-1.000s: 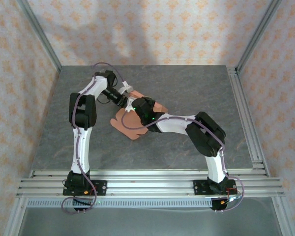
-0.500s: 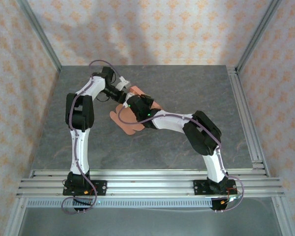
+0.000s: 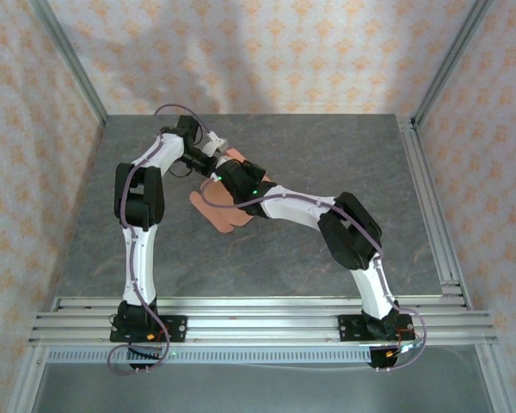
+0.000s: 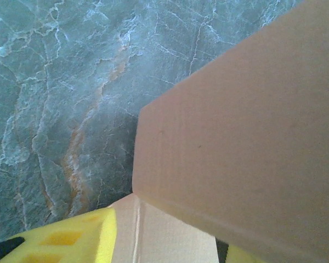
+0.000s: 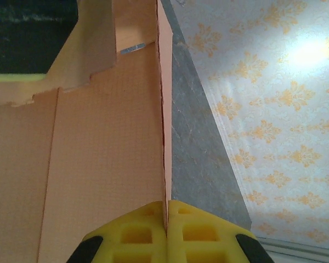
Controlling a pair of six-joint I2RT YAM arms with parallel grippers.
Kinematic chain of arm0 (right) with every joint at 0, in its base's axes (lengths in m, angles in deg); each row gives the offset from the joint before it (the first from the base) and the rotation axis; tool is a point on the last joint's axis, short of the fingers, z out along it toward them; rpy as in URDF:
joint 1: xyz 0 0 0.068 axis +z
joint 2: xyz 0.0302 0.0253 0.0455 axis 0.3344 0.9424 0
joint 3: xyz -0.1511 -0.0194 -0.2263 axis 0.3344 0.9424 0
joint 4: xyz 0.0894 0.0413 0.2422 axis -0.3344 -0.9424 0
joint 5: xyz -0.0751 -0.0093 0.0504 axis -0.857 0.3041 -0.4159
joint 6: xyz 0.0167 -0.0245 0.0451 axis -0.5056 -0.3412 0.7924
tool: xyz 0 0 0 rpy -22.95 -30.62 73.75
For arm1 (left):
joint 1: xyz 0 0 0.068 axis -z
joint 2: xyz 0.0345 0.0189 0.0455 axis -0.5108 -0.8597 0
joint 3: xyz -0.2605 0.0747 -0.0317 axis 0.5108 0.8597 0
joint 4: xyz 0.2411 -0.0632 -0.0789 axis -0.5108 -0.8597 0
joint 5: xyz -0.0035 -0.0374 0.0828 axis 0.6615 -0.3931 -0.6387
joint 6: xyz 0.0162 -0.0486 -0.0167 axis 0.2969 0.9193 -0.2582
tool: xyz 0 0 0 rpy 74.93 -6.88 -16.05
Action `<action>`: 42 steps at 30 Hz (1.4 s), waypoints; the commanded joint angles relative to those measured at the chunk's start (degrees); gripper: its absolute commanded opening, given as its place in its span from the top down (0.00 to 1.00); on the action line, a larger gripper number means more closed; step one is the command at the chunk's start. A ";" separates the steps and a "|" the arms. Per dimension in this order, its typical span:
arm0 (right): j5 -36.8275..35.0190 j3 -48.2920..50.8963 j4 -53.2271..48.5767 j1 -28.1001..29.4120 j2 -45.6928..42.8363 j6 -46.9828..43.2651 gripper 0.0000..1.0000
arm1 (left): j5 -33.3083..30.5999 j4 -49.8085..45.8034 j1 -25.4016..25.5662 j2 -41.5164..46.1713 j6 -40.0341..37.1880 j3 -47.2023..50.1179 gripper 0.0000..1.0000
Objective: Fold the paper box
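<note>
The paper box (image 3: pixel 217 212) is a salmon-orange card, partly folded, lying left of the middle of the grey table. My right gripper (image 3: pixel 224 175) is over its back part. In the right wrist view the right gripper (image 5: pixel 166 212) is shut on the edge of an upright panel of the paper box (image 5: pixel 104 153). My left gripper (image 3: pixel 213 155) reaches in from the back left. In the left wrist view the left gripper (image 4: pixel 167 249) has its yellow fingers (image 4: pixel 66 241) well apart. A flat panel lies between them, and a raised panel of the paper box (image 4: pixel 236 137) stands just ahead.
The grey marbled tabletop (image 3: pixel 344 155) stretches to the right and back. Aluminium rails (image 3: pixel 258 311) run along the near edge and another rail (image 3: pixel 432 206) along the right side. Patterned walls close in three sides.
My right gripper has moved left and toward the back, taking the card with it. My left gripper has drawn back a little toward the back left.
</note>
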 commanded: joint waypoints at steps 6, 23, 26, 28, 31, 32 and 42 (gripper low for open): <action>-3.42 -6.46 -4.10 -1.70 4.00 6.73 1.00 | 0.98 2.74 -1.08 2.50 1.10 -0.22 0.49; 2.44 -10.46 -15.71 -3.48 2.48 17.90 1.00 | -5.24 14.50 -1.91 5.52 9.74 4.70 0.50; 2.04 -11.25 -16.65 -3.72 3.02 18.44 1.00 | -4.55 13.76 -1.99 5.56 9.82 4.28 0.50; 1.01 -11.76 -17.34 -4.21 3.33 19.08 1.00 | -4.72 16.00 -2.23 6.95 10.89 6.22 0.49; 1.31 -11.89 -18.67 -5.26 2.60 21.96 1.00 | -4.82 21.79 -3.30 10.90 14.10 11.15 0.47; 1.71 -11.76 -19.11 -5.60 2.25 22.94 1.00 | -5.17 24.04 -3.73 12.15 15.39 13.00 0.47; 7.00 -7.95 -22.80 -8.14 -1.48 33.06 1.00 | -14.05 45.94 -4.89 28.14 31.79 34.42 0.34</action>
